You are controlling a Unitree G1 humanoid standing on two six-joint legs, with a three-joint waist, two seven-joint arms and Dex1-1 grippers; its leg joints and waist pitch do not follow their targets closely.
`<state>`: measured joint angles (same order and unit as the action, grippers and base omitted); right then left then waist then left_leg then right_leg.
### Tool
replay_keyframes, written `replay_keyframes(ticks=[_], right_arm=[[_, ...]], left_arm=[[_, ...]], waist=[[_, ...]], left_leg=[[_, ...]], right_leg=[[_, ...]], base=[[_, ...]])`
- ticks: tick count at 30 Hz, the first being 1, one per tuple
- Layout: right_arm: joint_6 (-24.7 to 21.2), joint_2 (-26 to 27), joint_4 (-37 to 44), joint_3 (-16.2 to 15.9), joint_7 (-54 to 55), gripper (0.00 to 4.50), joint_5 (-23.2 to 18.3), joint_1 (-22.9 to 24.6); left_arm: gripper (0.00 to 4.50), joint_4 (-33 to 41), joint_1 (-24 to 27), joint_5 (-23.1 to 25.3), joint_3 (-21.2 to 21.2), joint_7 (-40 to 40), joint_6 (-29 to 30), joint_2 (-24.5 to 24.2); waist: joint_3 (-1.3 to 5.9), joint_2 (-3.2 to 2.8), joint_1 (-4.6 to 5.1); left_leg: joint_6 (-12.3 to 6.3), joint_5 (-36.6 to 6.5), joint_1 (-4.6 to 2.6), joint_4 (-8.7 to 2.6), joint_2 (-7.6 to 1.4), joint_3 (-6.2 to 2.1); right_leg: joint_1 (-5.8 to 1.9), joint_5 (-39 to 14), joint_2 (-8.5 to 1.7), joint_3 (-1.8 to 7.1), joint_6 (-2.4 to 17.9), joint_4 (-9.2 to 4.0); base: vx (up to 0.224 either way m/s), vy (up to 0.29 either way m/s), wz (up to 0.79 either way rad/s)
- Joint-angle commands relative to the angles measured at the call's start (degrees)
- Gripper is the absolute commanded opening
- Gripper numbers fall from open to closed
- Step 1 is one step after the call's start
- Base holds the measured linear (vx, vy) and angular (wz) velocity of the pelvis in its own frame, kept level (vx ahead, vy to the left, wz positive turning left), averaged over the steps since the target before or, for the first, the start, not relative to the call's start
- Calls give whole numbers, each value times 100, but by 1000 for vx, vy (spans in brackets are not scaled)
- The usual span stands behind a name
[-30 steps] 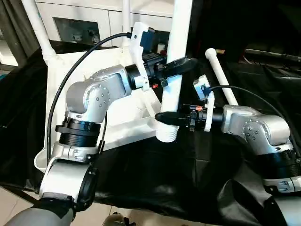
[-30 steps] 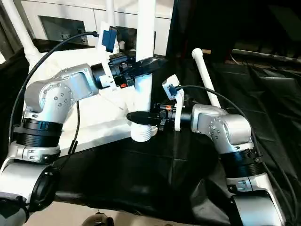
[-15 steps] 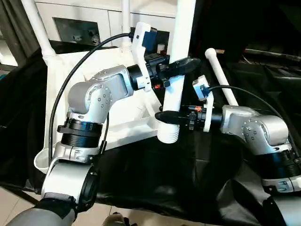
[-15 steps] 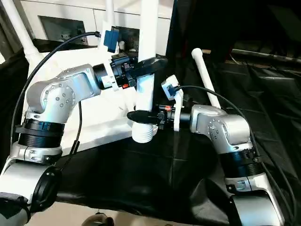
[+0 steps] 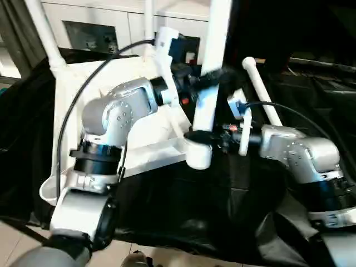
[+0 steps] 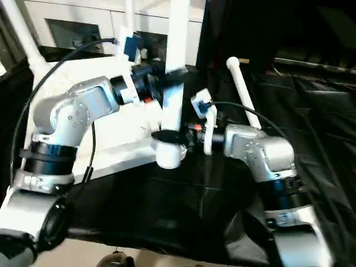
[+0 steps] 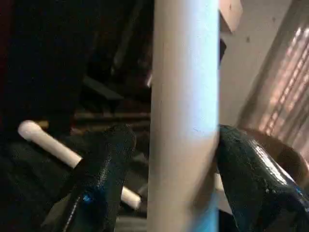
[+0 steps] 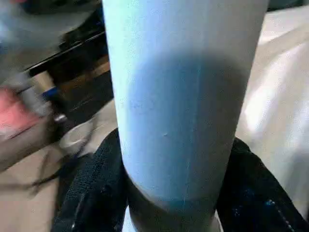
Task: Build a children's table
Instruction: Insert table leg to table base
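Observation:
The children's table lies upside down, its white top (image 5: 150,139) on the black cloth. One white leg (image 5: 211,50) stands nearly upright with its lower end (image 5: 197,156) at the top's near right corner. My left gripper (image 5: 207,78) is open around the middle of this leg (image 7: 186,121); one finger (image 7: 101,179) stands slightly off it. My right gripper (image 5: 200,136) is shut on the same leg (image 8: 183,96) just above its lower end. Whether that end sits in the corner socket I cannot tell.
Two more legs (image 5: 41,28) (image 5: 148,16) stand upright at the far corners of the top. A loose leg (image 5: 260,92) lies on the black cloth (image 5: 222,211) to the right. A white cabinet with glass doors (image 5: 89,22) is behind.
My left gripper's fingers have spread a little around the leg. The right gripper stays clamped low on the leg, whose lower end has shifted slightly towards the corner.

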<state>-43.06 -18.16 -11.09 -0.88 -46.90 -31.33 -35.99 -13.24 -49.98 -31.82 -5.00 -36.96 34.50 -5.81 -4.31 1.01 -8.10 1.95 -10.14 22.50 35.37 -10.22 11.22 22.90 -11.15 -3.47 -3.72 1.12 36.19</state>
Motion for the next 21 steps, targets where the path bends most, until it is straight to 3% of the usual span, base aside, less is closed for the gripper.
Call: replay_keyframes(ticks=[1,2,5,10,12,13,14,21], right_arm=[[279,38,-147,344,438,191,126,-99],[421,122,-302,511,794,191,203,-142],[558,168,-490,623,1161,191,320,-205],[834,167,-769,759,1579,191,522,-254],[931,166,-789,725,1637,191,622,-226],[988,203,-799,724,1674,191,660,-204],[988,203,-799,724,1674,191,660,-204],[1353,328,-962,671,1823,191,825,-266]], left_arm=[[298,141,73,-92,-235,149,-138,32],[298,293,179,-191,-326,162,-124,59],[298,449,294,-262,-357,126,-47,10],[298,508,574,-145,-395,220,-27,-198],[298,390,720,150,-319,379,-177,-301],[298,234,854,556,-173,603,-346,-415],[298,234,854,556,-173,603,-346,-415],[298,137,1252,1435,601,601,-680,-872]], waist=[[510,42,22],[512,25,15],[517,-18,29],[507,-20,62],[507,-37,71],[512,-36,75],[502,-31,89],[509,-34,136]], left_leg=[[50,-457,-139,-374,-314,-157],[68,-464,-148,-374,-316,-158],[106,-488,-155,-377,-309,-157],[137,-573,-160,-390,-303,-151],[152,-621,-168,-396,-311,-159],[151,-638,-166,-402,-312,-166],[157,-676,-168,-414,-314,-171],[186,-685,-170,-420,-320,-170]], right_leg=[[-303,-597,-552,304,1184,-393],[-302,-610,-556,300,1183,-390],[-298,-550,-528,302,1187,-377],[-295,-527,-516,305,1149,-387],[-296,-550,-507,306,1078,-391],[-298,-553,-500,305,1036,-395],[-295,-603,-495,309,953,-404],[-279,-579,-510,310,1018,-386]], base=[[0,0,0],[0,0,0],[0,0,0],[0,0,0],[0,0,0],[0,0,0],[0,0,0],[0,0,0]])
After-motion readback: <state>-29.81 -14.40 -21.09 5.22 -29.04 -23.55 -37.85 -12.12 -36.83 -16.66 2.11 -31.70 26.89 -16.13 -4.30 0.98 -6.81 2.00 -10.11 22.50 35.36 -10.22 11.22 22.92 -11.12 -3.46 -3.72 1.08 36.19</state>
